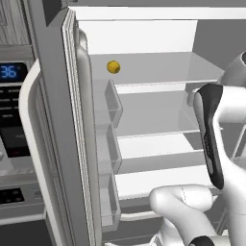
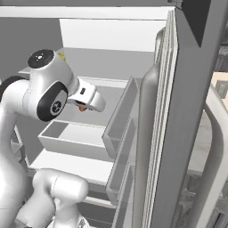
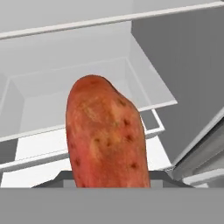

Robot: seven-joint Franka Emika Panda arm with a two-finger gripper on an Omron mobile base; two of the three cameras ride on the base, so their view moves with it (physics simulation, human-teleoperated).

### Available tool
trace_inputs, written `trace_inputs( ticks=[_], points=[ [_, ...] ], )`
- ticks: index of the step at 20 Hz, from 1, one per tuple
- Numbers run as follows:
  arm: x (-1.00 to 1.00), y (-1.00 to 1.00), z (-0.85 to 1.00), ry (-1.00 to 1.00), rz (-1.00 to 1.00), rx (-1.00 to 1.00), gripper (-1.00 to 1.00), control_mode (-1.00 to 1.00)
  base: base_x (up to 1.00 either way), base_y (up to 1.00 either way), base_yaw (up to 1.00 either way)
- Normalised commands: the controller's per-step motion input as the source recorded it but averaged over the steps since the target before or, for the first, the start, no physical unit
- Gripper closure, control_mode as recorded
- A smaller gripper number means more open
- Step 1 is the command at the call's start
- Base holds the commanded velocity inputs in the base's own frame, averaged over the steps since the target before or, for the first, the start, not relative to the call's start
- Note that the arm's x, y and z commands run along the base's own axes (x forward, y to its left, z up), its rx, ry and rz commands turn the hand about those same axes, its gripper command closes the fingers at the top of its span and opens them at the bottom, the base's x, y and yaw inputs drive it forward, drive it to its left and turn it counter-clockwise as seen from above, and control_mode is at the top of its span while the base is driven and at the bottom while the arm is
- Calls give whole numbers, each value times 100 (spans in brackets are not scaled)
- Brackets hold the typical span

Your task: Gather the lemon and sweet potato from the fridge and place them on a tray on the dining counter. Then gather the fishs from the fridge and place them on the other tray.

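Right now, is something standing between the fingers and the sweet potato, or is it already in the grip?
Nothing stands between them: in the hand view the sweet potato rises straight from between the fingers, so it is already held, inside the open fridge. The lemon lies apart on an upper shelf. The dining counter cannot be judged from here.

The open grey fridge (image 1: 57, 96) carries pale, flat shelves stacked one above another. On the upper shelf (image 1: 158, 67), far back toward the left, rests a small round bright-yellow lemon (image 1: 113, 67). Lower down sits a shallow white open drawer (image 2: 71, 138).
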Motion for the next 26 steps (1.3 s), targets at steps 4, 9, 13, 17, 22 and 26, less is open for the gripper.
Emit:
trace_inputs(
  ticks=[4, 9, 13, 17, 22, 26],
  points=[
    [-83, 41, 0, 3, 4, 0, 100, -100, 0, 0, 0],
    [-83, 44, 0, 1, 7, 0, 100, -100, 0, 0, 0],
    [-78, 41, -6, 0, 5, 0, 100, -100, 0, 0, 0],
    [-28, 10, -3, 0, 0, 0, 100, -100, 0, 0, 0],
    [0, 0, 0, 0, 0, 0, 100, -100, 0, 0, 0],
    [-1, 0, 0, 0, 0, 0, 100, 100, -28, 0, -2]
  ],
)
